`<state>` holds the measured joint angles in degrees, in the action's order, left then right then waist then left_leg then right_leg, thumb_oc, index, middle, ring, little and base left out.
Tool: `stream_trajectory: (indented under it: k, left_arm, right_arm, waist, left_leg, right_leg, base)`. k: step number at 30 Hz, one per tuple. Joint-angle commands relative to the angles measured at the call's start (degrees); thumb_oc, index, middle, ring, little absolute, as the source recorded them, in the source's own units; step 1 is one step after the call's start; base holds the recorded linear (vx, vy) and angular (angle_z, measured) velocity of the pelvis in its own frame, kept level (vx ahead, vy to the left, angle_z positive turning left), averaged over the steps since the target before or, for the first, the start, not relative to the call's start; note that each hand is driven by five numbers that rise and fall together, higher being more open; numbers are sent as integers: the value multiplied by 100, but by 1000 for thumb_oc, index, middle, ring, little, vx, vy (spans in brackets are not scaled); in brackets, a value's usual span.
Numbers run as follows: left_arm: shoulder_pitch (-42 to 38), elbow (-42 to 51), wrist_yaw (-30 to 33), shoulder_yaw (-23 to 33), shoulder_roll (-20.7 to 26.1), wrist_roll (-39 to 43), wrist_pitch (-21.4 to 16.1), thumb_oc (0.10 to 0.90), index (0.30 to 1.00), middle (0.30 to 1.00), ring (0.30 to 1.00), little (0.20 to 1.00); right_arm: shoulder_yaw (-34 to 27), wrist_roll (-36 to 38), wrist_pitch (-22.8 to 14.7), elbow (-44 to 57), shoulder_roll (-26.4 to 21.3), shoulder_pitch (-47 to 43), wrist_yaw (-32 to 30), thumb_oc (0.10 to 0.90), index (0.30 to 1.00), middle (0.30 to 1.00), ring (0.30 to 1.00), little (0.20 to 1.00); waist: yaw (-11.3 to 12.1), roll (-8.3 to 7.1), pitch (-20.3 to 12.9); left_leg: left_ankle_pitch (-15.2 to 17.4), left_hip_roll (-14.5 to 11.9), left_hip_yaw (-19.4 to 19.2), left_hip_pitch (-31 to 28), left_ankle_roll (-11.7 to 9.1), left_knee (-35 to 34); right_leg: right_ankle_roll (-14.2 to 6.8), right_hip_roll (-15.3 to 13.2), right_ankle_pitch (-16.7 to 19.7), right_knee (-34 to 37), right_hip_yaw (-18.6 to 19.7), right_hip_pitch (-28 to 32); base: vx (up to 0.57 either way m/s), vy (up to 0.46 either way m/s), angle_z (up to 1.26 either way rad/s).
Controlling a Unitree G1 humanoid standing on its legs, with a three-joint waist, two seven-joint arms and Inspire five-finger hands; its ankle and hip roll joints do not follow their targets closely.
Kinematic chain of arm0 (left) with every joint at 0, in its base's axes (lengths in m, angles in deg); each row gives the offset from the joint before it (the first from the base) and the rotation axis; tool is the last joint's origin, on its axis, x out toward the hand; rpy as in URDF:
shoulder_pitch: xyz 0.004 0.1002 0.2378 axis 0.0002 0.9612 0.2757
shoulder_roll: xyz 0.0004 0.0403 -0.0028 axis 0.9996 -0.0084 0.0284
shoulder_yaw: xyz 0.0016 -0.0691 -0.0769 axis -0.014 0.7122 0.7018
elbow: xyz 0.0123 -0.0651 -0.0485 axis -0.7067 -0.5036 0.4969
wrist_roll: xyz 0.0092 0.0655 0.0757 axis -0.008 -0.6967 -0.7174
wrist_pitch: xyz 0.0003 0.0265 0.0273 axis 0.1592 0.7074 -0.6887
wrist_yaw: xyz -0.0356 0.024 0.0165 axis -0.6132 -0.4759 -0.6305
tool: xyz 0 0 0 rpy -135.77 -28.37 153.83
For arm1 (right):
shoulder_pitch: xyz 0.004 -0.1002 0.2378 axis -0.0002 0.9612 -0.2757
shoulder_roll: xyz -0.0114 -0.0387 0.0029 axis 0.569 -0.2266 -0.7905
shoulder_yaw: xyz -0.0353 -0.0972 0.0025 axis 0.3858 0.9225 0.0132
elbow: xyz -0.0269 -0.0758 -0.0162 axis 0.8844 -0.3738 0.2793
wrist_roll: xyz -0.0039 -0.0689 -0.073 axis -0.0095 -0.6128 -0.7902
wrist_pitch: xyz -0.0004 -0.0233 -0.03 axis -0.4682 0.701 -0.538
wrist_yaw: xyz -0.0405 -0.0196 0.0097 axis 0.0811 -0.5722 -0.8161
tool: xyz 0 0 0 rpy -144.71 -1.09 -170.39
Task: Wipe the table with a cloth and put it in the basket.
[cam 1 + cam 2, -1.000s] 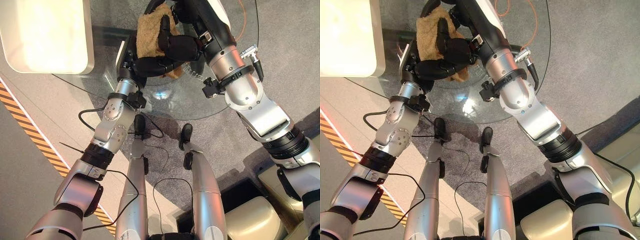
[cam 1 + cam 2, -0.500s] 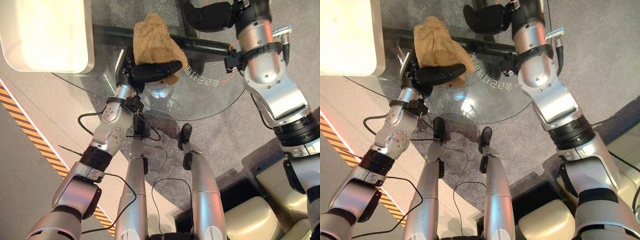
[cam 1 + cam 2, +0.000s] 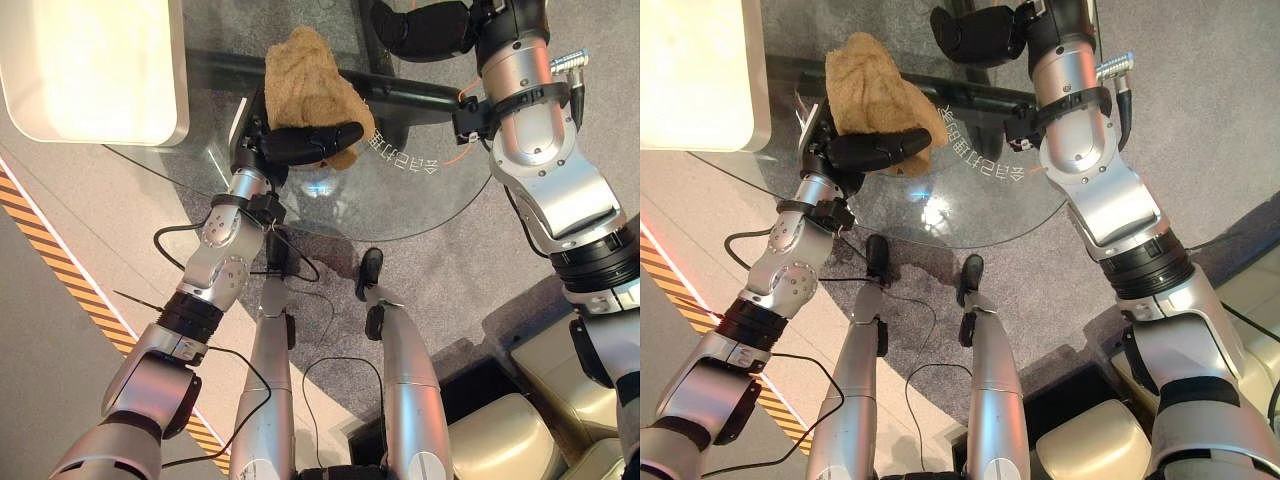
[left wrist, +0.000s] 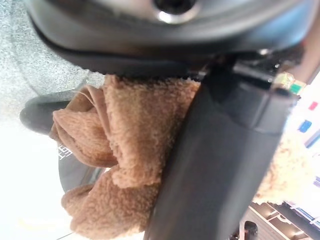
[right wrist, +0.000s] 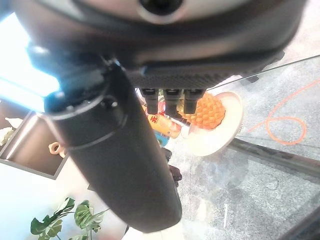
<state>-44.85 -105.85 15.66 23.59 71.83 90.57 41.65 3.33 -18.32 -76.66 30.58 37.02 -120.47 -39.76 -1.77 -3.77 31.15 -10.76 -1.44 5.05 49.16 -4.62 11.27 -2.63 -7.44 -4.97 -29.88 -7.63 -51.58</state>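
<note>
One tan cloth is held bunched above the round glass worktop, left of its middle. Left hand lies across the cloth's near edge, thumb and fingers curled round it, wrist raised above the worktop rim. Right hand hangs over the far right of the worktop, well apart from the cloth, fingers straight, holding nothing. One plate carrying one orange knobbly fruit.

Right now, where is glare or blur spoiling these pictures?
Left eye view: a bright panel at upper left is washed out, and a light spot glints on the glass table. Left wrist view: the corner beside the cloth is blown white, and the left hand looms blurred. Right wrist view: the right hand is blurred, with glare behind it.
</note>
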Motion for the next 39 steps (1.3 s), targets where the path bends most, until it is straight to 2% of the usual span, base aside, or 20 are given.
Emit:
stream_trajectory:
  k: [1,8,22,33,39]
  left_arm:
    - [-562,579,-542,152,26,109,-779,100,300,300,300,200]
    - [-645,612,-482,209,102,167,-901,100,300,300,300,200]
    - [-882,719,-325,610,277,122,-1643,100,300,300,300,200]
    - [-1101,504,-202,982,494,25,-2039,100,300,300,300,200]
    - [-1092,282,-227,1203,538,360,-2319,100,300,300,300,200]
  right_arm:
    - [-521,100,-475,407,-273,-779,-320,800,900,900,900,900]
    - [-529,63,-439,221,-377,-795,-608,800,900,900,900,900]
    - [-919,360,-402,-317,-563,-373,-1194,800,900,900,900,900]
    - [-1380,772,-683,-1122,-706,229,-1320,800,900,900,900,900]
    - [-1545,931,-889,-1684,-723,530,-1307,800,900,900,900,900]
  waist:
    - [155,-252,-135]
    - [157,-251,-135]
    - [115,-235,-135]
    - [60,-123,-135]
    - [51,-49,-135]
  left_leg:
    - [975,257,-560,-254,400,804]
    - [979,255,-565,-273,394,805]
    - [1015,223,-572,-264,374,810]
    - [1040,180,-615,-233,326,779]
    - [1065,154,-624,-208,303,786]
  right_leg:
    - [-119,548,826,1193,18,636]
    - [-130,541,839,1215,23,661]
    - [-154,530,832,1197,63,635]
    - [-188,497,776,1156,101,554]
    - [-196,478,720,1093,112,499]
  base:
    - [0,0,0]
    - [0,0,0]
    - [0,0,0]
    - [-1,4,-1]
    - [0,0,0]
